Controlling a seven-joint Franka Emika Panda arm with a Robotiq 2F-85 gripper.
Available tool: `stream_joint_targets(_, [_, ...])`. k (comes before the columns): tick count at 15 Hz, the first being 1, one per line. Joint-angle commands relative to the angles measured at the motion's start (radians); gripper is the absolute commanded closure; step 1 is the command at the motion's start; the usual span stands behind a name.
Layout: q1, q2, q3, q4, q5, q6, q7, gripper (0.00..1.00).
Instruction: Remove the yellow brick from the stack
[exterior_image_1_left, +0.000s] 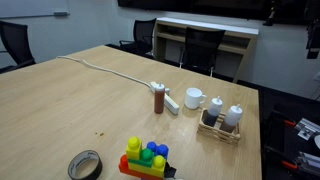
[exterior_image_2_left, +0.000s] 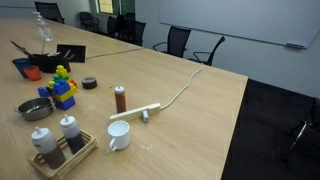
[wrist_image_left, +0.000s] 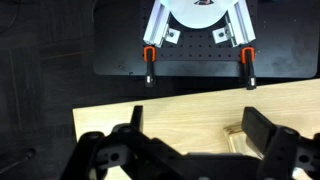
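Note:
The stack (exterior_image_1_left: 146, 164) stands near the table's front edge, also in an exterior view (exterior_image_2_left: 64, 90). The yellow brick (exterior_image_1_left: 133, 146) sits on its top at one end, next to green and blue bricks, over a red-orange base; it also shows in an exterior view (exterior_image_2_left: 62, 72). My gripper (wrist_image_left: 200, 135) shows in the wrist view and partly at the edge of an exterior view. It is open and empty, above bare light wood table, with a wooden rack corner (wrist_image_left: 235, 135) near one finger. The stack is out of the wrist view.
A tape roll (exterior_image_1_left: 85, 165) lies beside the stack. A brown bottle (exterior_image_1_left: 159, 100), a white power strip with cable (exterior_image_1_left: 170, 101), a mug (exterior_image_1_left: 194, 98) and a wooden rack with bottles (exterior_image_1_left: 222, 122) stand mid-table. A metal bowl (exterior_image_2_left: 35, 108) is near the stack.

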Motion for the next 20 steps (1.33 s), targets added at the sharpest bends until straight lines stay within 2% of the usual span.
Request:
stream_joint_targets(1, [0.002,0.001,-0.001,0.002,0.0,-0.003,0.001,0.0])
stream_joint_targets(6, [0.037,0.064,0.027,0.034,0.018,0.034,0.006,0.0])
stream_joint_targets(11, [0.133,0.159,0.12,0.025,0.088,0.302,0.057,0.0])
stream_joint_targets(16, [0.196,0.257,0.233,0.024,0.075,0.545,0.157,0.0])
stream_joint_targets(17, [0.194,0.269,0.255,0.024,0.05,0.581,0.177,0.0])
stream_joint_targets(18, [0.204,0.246,0.233,0.014,0.077,0.54,0.156,0.0])
stream_joint_targets(20, [0.206,0.262,0.251,0.015,0.067,0.572,0.172,0.0])
